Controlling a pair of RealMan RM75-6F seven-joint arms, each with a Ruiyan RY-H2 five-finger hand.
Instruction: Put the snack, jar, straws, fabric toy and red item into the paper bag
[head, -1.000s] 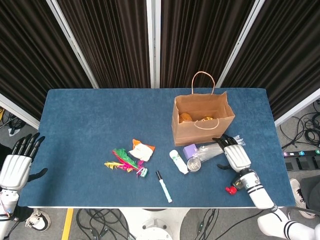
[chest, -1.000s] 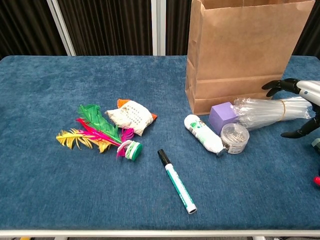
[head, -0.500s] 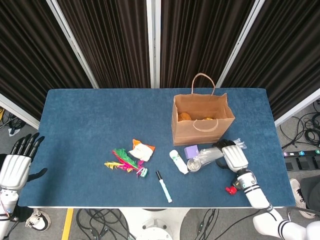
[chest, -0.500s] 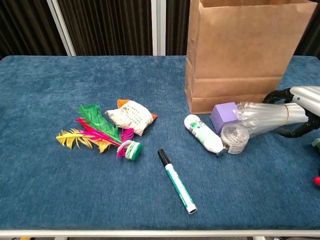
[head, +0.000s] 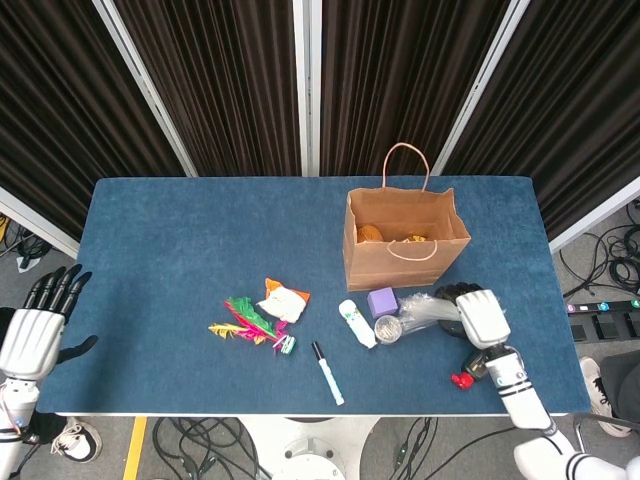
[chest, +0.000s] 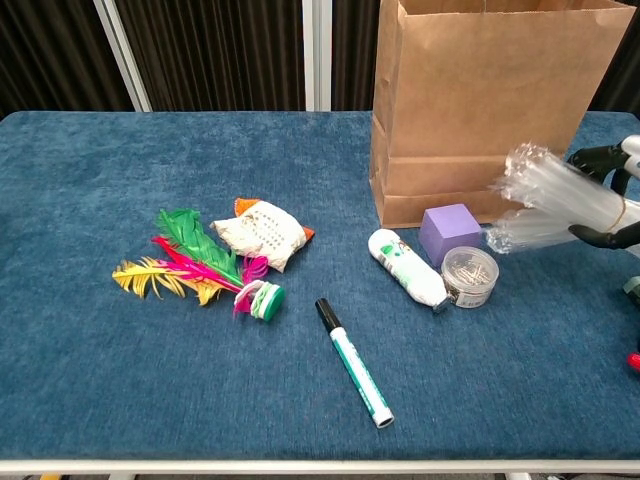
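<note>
My right hand (head: 476, 312) (chest: 612, 195) grips a clear bundle of straws (head: 428, 311) (chest: 552, 201), lifted off the table and tilted, just in front of the paper bag (head: 404, 236) (chest: 490, 100). The bag stands upright and open with orange items inside. A white and orange fabric toy (head: 284, 299) (chest: 264, 230) lies mid-table. A small clear jar (head: 388, 329) (chest: 469, 275) sits beside a purple cube (head: 381, 301) (chest: 449, 231). A small red item (head: 461, 380) (chest: 634, 362) lies near the table's front right edge. My left hand (head: 32, 328) hangs open off the table's left edge.
A feather shuttlecock (head: 247, 324) (chest: 205, 265), a black and green marker (head: 327, 372) (chest: 354, 362) and a white tube (head: 356, 323) (chest: 408, 267) lie on the blue table (head: 180, 250). Dark curtains stand behind.
My right hand closed around the straws, then raised them off the table, tilting the bundle upward. The left hand stayed put.
</note>
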